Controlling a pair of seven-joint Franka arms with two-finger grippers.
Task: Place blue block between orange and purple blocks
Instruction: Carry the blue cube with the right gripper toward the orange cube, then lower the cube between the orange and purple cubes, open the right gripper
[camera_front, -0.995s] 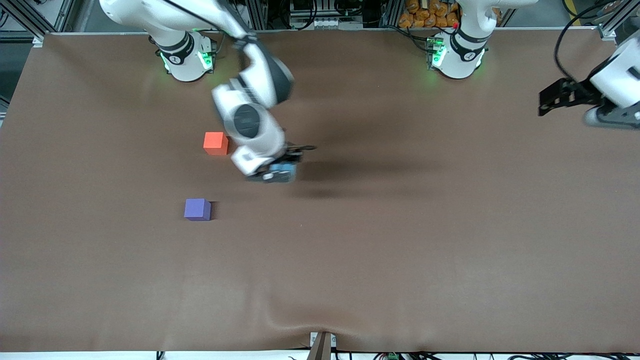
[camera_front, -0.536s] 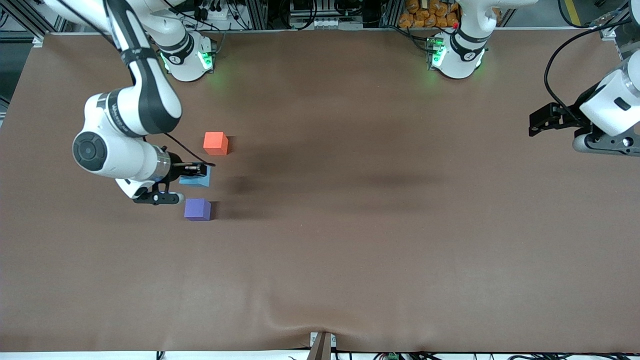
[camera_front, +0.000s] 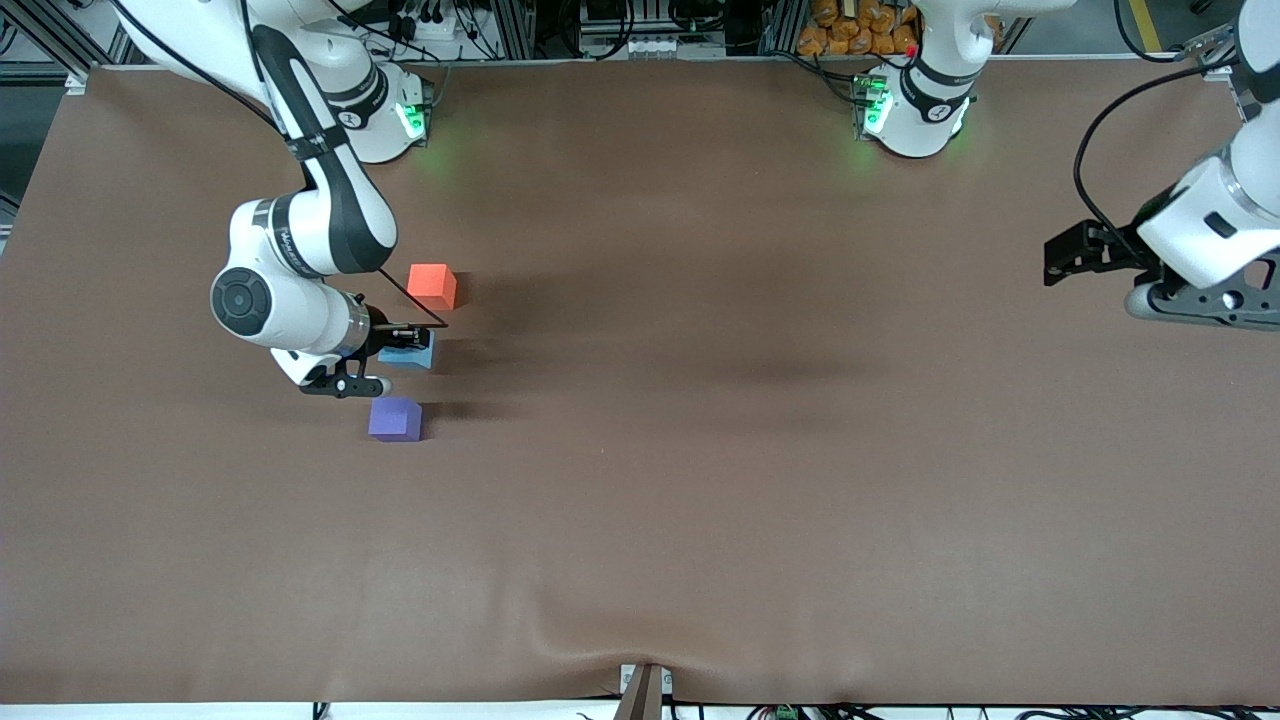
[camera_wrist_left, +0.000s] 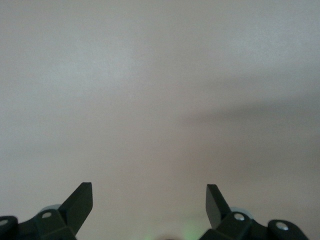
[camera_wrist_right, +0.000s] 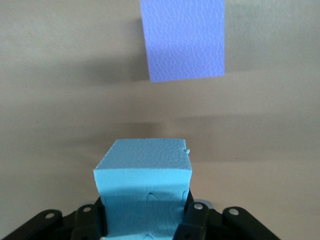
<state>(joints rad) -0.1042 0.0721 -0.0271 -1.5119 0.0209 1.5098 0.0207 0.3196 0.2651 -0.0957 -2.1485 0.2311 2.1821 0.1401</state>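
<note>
While clamped in right hand (camera_front: 400, 345): blue block (camera_front: 412, 352) between orange block (camera_front: 432, 286), purple block (camera_front: 395, 418).

No legible text, labels, brand marks, nos. or signs in any view. Dark markings on the arm bases at the table's top edge are too small to read. Block faces checked in right wrist view: plain, no print. Table covering plain. Left wrist view: nothing readable.
</note>
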